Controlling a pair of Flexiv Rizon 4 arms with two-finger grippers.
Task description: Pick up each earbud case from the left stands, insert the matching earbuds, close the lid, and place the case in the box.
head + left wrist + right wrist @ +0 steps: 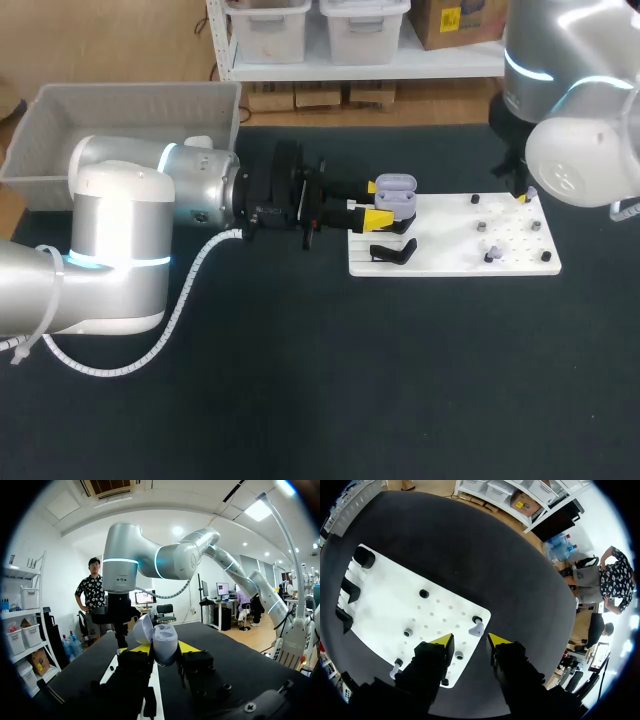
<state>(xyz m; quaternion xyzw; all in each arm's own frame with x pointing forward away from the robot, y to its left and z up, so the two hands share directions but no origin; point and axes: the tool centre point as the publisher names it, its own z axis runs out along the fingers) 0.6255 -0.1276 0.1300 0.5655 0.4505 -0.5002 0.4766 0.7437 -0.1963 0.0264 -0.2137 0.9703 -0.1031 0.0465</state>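
1. Nearest us, a black stand (392, 250) sits bare on the white board (450, 262).
2. Just beyond, the left gripper (376, 202) has its fingers clenched on the lavender earbud case (395, 192), lid open, over the board's left end.
3. Farther right, the right gripper (470, 641) hovers with fingers released and an earbud (476, 627) just ahead.
4. Looks like the insertion step. The next move calls for pinching that earbud and seating it in the case.
5. Far left, the box (120, 110) waits.

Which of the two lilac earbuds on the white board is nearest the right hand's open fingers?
The earbud just ahead of the right hand, facing the gap between its fingers. The other earbud sits outside one finger.
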